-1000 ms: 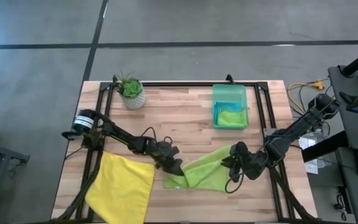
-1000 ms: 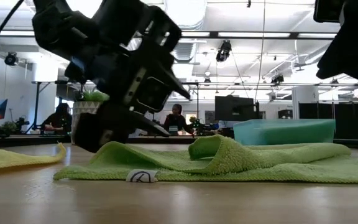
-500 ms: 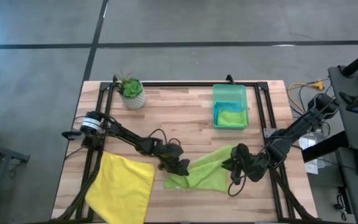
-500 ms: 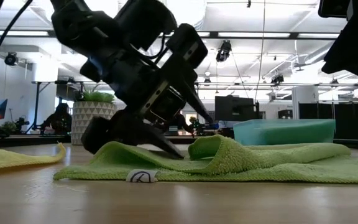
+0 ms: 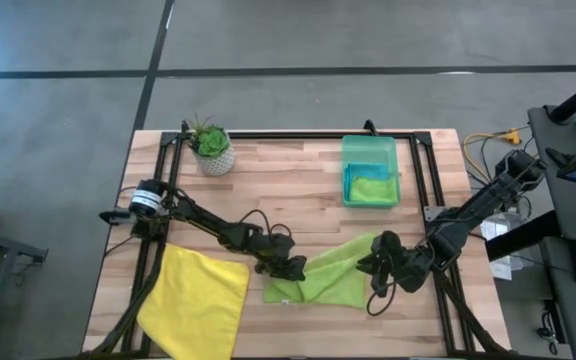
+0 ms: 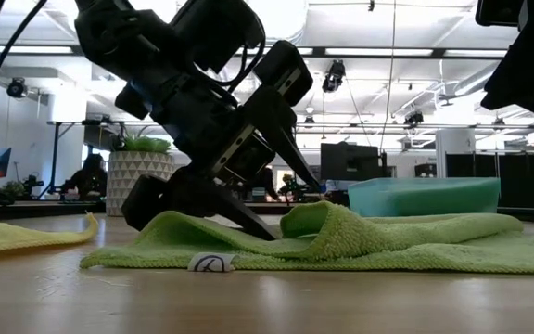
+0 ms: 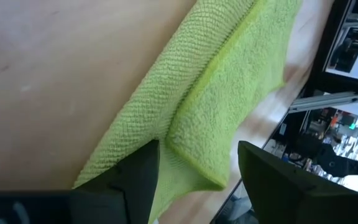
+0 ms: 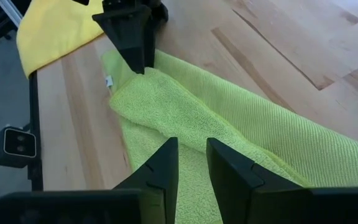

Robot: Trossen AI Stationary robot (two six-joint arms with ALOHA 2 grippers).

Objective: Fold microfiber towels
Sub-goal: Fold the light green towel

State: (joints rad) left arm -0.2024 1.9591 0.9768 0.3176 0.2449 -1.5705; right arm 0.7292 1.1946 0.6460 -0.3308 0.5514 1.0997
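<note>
The left gripper (image 5: 293,268) has its fingers (image 7: 135,180) spread wide and pressed down at the left end of the lime green towel (image 5: 333,278), which lies partly doubled over near the front edge of the tabletop (image 5: 298,190), a little right of its middle. One finger stands on either side of the raised fold, so the step in hand looks like taking hold of that folded edge; to do it well the fingers should pinch both layers together, low against the wood, before lifting, or the lower layer will likely slip free. The right gripper (image 5: 376,268) hangs above the towel's right part with its fingers (image 8: 160,171) drawn close together and nothing visibly between them. It could pin that side while the other end is pulled across. A bright yellow towel (image 5: 195,298) lies flat at the front left corner, hanging over the edge. Toward the back edge stand a translucent green bin (image 5: 370,170) with another lime cloth inside and a small potted plant (image 5: 212,148) in the back left corner. The tabletop is pale wooden planking inside a black frame, and beyond it lies a large workshop hall with ceiling lights, monitors and seated people far off.
</note>
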